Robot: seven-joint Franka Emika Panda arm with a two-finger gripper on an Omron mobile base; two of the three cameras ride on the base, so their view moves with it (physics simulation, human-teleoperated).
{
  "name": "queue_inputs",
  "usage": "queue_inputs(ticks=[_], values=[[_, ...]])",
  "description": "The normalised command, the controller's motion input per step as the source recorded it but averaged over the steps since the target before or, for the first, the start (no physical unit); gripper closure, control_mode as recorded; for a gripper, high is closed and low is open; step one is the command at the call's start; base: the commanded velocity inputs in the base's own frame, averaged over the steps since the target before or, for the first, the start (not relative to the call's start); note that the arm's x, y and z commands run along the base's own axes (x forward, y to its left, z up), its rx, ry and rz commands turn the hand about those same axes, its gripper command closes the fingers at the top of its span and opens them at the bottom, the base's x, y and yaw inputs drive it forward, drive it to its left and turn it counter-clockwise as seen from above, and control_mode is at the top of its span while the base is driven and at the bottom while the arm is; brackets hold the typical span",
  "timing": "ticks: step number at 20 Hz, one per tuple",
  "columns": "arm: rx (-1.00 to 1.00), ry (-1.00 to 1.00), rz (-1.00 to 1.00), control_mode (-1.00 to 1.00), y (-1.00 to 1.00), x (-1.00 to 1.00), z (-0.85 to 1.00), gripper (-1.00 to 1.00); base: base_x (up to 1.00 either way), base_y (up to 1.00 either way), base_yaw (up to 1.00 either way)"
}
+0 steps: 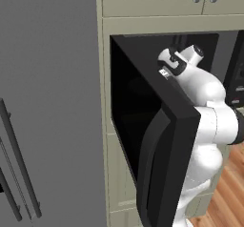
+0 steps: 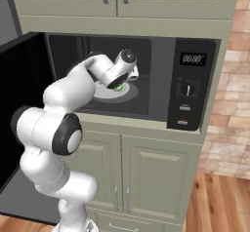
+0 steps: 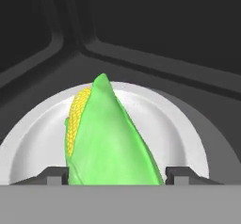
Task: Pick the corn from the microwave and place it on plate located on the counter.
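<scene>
Corn [image 3: 106, 138] sits on the white dish [image 3: 188, 138] inside the microwave [image 2: 161, 55], w/ my gripper [image 3: 115, 176] spread wide, one fingertip either side of it — pick step, next I'd say close & lift out; display [image 2: 192, 59] digits too blurry to read.

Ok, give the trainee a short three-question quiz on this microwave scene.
1. True or false: the microwave door stands open.
2. The corn lies on: A) the white dish in the cavity, B) a wooden board, C) the floor.
3. Fill in: the finger tips of the gripper stand on ___ sides of the corn.

Key: 1 true; 2 A; 3 both (opposite).
</scene>
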Motion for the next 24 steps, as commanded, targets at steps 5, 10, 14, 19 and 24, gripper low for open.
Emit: queue_inputs(ticks=[5, 10, 14, 19, 24], values=[[0.00, -0.05, -0.47, -1.00, 0.02, -1.00, 0.11, 1.00, 0.00, 0.00, 0.00], [0.00, 0.02, -0.48, -1.00, 0.06, -0.99, 0.36, 1.00, 0.00, 0.00, 0.00], [0.00, 0.09, -0.39, -1.00, -0.02, -0.84, 0.71, 1.00, 0.00, 0.00, 0.00], [0.02, 0.13, -0.08, -1.00, -0.05, -0.86, 0.63, 1.00, 0.00, 0.00, 0.00], [0.00, 0.11, 0.07, -1.00, -0.15, -1.00, 0.16, 1.00, 0.00, 0.00, 0.00]])
